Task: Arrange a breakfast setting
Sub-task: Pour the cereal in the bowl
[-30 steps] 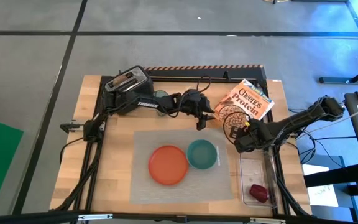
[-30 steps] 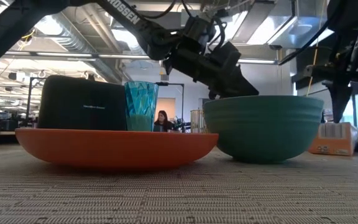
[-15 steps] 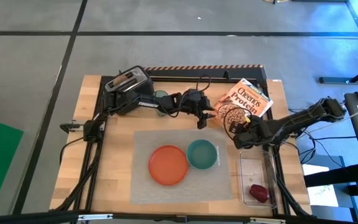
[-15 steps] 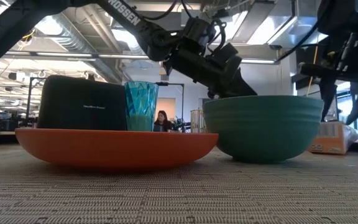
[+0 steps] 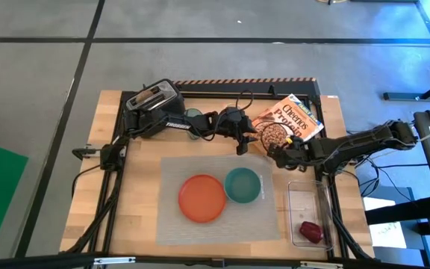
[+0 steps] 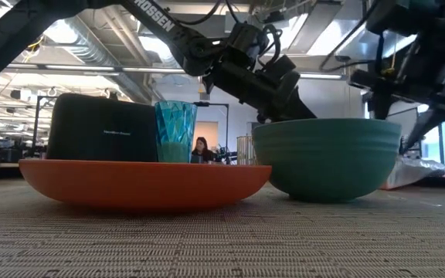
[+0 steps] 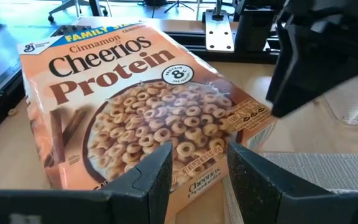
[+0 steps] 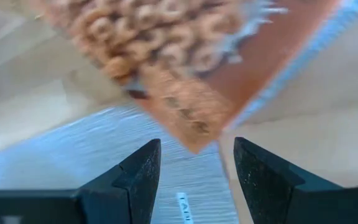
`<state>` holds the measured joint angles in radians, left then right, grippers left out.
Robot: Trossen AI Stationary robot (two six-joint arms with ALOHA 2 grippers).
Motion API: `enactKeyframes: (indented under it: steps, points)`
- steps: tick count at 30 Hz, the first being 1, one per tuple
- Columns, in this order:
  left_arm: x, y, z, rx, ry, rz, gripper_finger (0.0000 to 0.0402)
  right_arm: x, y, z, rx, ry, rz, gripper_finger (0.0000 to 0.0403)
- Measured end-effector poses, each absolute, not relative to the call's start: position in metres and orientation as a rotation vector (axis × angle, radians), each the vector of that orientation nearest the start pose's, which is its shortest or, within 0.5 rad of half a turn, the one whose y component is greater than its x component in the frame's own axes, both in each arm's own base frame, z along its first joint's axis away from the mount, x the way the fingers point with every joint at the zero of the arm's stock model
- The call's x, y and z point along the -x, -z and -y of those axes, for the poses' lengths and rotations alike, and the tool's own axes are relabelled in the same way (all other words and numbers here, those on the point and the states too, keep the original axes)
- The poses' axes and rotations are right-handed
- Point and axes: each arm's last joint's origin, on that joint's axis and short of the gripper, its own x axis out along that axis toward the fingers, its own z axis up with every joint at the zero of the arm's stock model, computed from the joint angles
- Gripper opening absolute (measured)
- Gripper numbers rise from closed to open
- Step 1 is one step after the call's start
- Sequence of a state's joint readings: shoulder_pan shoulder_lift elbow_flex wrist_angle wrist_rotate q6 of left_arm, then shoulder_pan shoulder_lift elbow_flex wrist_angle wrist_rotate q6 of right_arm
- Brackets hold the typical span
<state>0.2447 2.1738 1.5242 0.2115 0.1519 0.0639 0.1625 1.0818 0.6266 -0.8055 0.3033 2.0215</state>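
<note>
On the grey woven placemat [image 5: 222, 196], the round orange plate [image 5: 201, 198] touches the smaller teal bowl [image 5: 242, 185], while beyond the mat both tools, left [image 5: 242, 147] and right [image 5: 273, 152], flank the orange cereal box [image 5: 286, 123], parted and empty.

Bright overhead light (blurred right wrist view)

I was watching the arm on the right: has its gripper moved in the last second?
Yes. In the high view the right gripper has slid left along the orange cereal box, toward the still left gripper and the grey woven placemat.
</note>
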Motion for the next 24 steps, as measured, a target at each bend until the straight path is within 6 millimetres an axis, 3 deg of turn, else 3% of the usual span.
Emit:
enactKeyframes:
  steps: [5, 14, 24]
  points:
    - [-0.475, -0.179, -0.115, 0.013, -0.12, -0.438, 0.0147, -0.159, -0.189, -0.017, -1.467, 1.388, -0.603, 0.0193]
    - [-0.475, -0.154, -0.127, 0.027, -0.154, -0.493, 0.0147, -0.158, -0.19, -0.012, -1.472, 1.478, -0.406, 0.0193]
    - [-0.475, -0.151, -0.127, 0.025, -0.149, -0.513, 0.0147, -0.151, -0.185, 0.003, -1.445, 1.614, -0.401, 0.0193]
